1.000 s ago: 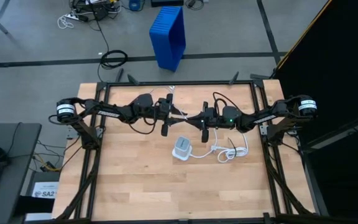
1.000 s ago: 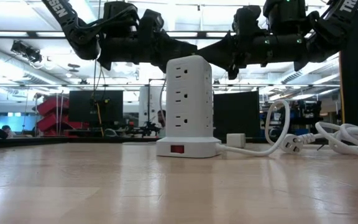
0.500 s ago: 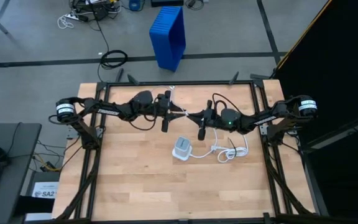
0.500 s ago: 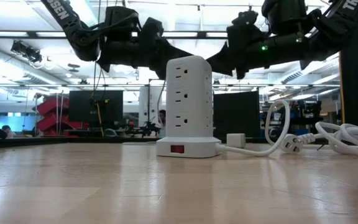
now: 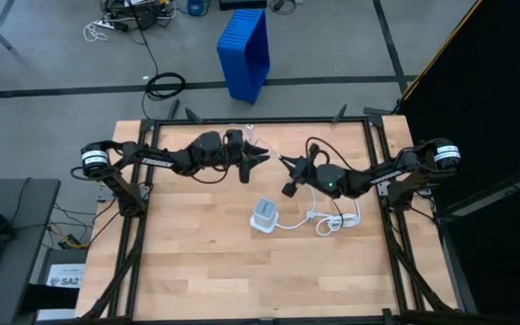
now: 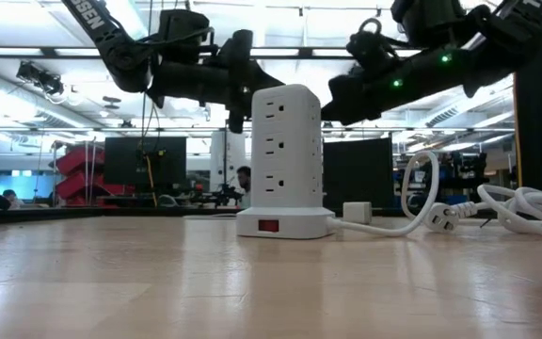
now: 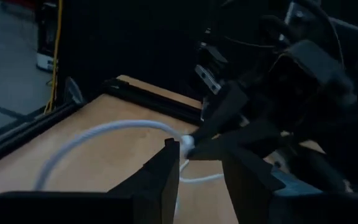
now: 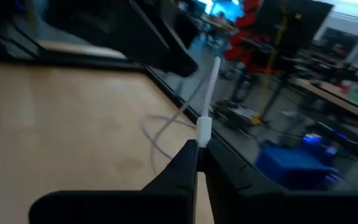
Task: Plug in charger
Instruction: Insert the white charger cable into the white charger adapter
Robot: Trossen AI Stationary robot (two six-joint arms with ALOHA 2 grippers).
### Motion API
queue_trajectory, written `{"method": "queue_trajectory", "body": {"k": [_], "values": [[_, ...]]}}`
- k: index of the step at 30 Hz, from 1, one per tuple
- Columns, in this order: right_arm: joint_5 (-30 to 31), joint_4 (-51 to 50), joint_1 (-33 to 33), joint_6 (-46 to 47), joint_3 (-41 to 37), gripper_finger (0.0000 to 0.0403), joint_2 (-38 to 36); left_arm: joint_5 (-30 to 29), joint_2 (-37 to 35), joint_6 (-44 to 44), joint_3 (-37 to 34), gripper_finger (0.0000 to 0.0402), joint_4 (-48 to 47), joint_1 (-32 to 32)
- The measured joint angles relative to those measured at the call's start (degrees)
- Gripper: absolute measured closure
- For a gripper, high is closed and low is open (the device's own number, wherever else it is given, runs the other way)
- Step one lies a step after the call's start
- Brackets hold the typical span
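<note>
Right claw (image 8: 196,148), closed, pinches a thin white cable (image 8: 207,84) above the tabletop's (image 5: 197,262) far edge. Left claw (image 7: 201,165) stands partly open nearby, holding nothing.

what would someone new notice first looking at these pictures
Probably the two dark arms meeting in mid-air over the far half of the wooden table, with a thin white cable between them. The right pincer is shut on that cable's small plug, while the left pincer has its fingers apart close by. Next comes the white power tower standing mid-table, its thick white cord coiled beside it.
</note>
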Motion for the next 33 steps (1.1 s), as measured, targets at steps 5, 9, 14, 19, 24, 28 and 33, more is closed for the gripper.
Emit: {"method": "queue_trajectory", "body": {"k": [5, 9, 14, 19, 24, 28, 33], "values": [[1.7, -6.0, 0.3, -5.0, 3.8, 0.0403, 0.0, -3.3, 0.0, -0.9, 0.0, 0.0298, 0.2, -0.6], [2.1, -7.4, 0.2, -9.0, 5.8, 0.0403, 0.0, -6.3, 0.0, -4.6, 0.0, 0.0298, -0.2, -0.5], [3.6, -7.8, 0.4, -14.7, 6.9, 0.0403, 0.0, -8.8, 0.0, -10.0, 0.0, 0.0298, -2.1, -0.5], [3.4, -8.8, 0.6, -18.1, 7.3, 0.0403, 0.0, -10.9, 0.0, -14.9, 0.0, 0.0298, 1.0, -0.8], [3.4, -9.3, 0.7, -19.7, 7.3, 0.0403, 0.0, -11.5, 0.7, -16.0, 2.1, 0.0298, 1.4, -2.6], [3.6, -9.4, 0.7, -20.0, 7.3, 0.0403, 0.0, -11.7, 3.0, -16.3, 4.1, 0.0298, 1.2, -3.8], [7.1, -9.4, 1.0, -20.2, 7.3, 0.0403, 0.0, -12.5, 4.7, -14.3, 4.5, 0.0298, -2.0, -3.8]]}}
